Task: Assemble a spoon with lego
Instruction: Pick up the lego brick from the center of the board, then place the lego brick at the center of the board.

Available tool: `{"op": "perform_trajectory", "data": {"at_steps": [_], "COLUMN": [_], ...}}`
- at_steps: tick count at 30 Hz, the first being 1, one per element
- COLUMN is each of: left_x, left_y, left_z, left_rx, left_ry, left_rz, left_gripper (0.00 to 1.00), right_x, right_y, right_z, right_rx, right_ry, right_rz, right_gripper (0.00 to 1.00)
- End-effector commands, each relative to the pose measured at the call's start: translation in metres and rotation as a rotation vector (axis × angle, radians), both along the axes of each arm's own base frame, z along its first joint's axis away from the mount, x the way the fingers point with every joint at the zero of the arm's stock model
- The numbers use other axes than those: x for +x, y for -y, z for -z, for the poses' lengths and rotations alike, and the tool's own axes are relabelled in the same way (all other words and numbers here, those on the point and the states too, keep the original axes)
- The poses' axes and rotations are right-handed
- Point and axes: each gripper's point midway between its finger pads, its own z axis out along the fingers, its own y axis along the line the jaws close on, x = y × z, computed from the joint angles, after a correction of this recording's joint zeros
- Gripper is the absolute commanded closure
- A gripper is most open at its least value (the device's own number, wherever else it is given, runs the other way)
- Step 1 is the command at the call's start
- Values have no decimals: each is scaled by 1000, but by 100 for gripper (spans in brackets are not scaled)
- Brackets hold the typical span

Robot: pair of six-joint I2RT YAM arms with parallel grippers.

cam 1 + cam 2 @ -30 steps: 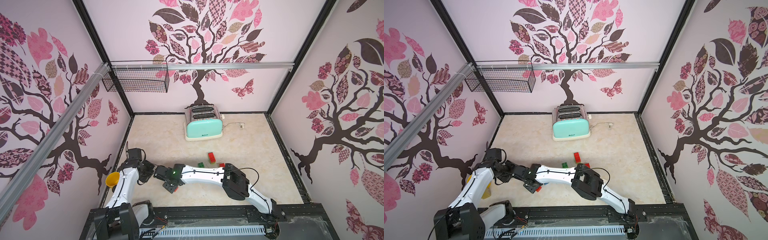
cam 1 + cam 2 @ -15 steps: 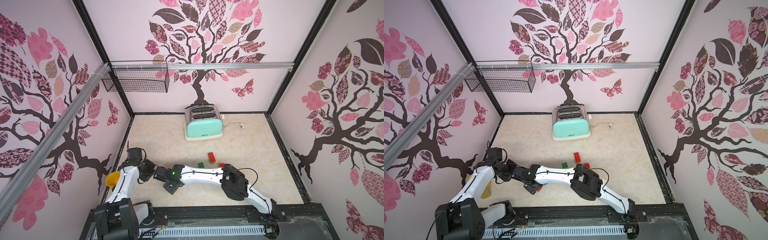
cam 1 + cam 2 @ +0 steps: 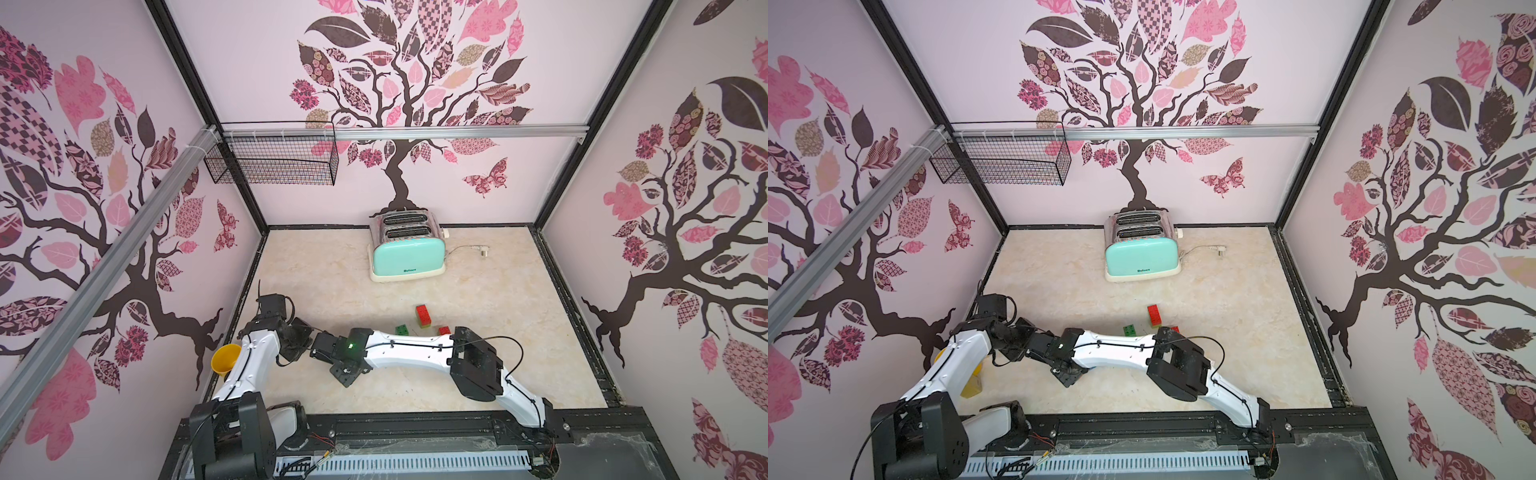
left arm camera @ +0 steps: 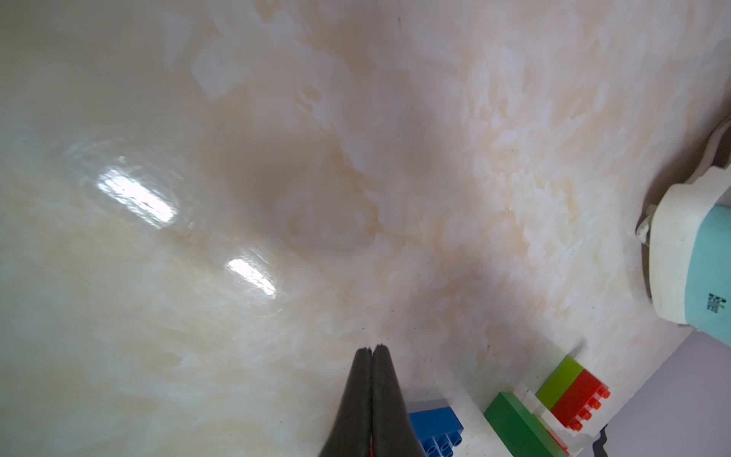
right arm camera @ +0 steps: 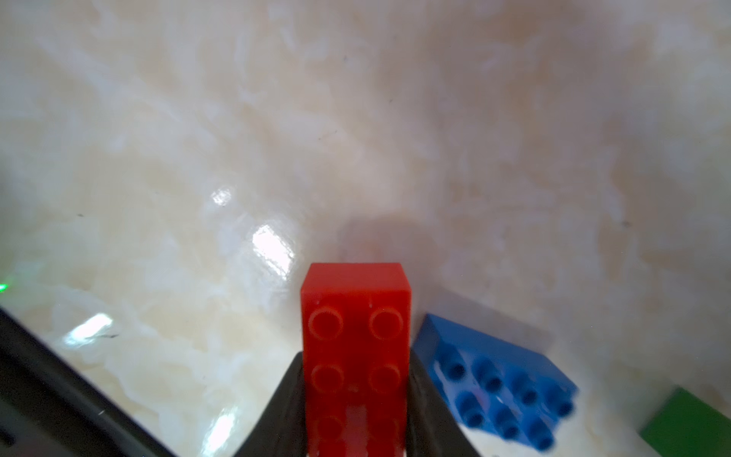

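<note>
The mint toaster [image 3: 408,259] bears a small, barely legible brand word.

The enclosure is viewed from high above in both top views; the marble floor [image 4: 277,118] is seen close-up by both wrist cameras.

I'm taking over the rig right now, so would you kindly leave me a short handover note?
Left tool: shut, empty, above the table.
Right tool: shut on a red brick.
Blue brick lies beside it; a joined red-and-lime pair and a green brick sit mid-table, before the toaster.
Done: one pair joined. Left: nearly the whole spoon.
</note>
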Motion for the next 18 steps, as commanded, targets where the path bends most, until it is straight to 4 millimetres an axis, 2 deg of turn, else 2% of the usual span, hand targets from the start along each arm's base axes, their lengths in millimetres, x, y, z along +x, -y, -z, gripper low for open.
{"op": "perform_trajectory", "data": {"at_steps": [1,2,5,8,10,12,14,16,18], "left_x": [26,32,52,66,71,73,74,77,80], "left_y": [24,35,67,107,131,145,149,151,153], "left_z": [-21,-27,-40,-49,-52,-52,-48,-44,-39], "left_rx": [2,0,-14,-42,-63,-76,-74,-76,-80], "left_ry": [84,102,151,157,160,157,152,150,138], "left_rz": [124,160,271,400,469,513,526,534,535], "left_gripper": [100,100,100,100,100,100,100,100,100], "right_x": [34,46,70,81,84,74,50,19,0], "right_y": [33,51,99,131,157,186,206,221,236], "right_z": [-88,-97,-107,-110,-105,-96,-76,-49,-23], "right_rx": [67,57,48,54,14,-28,-27,4,-9], "right_ry": [77,75,37,15,5,4,-51,-128,-181], "right_rz": [191,262,419,496,554,599,621,638,665], "right_gripper": [73,74,74,74,74,74,74,72,72]}}
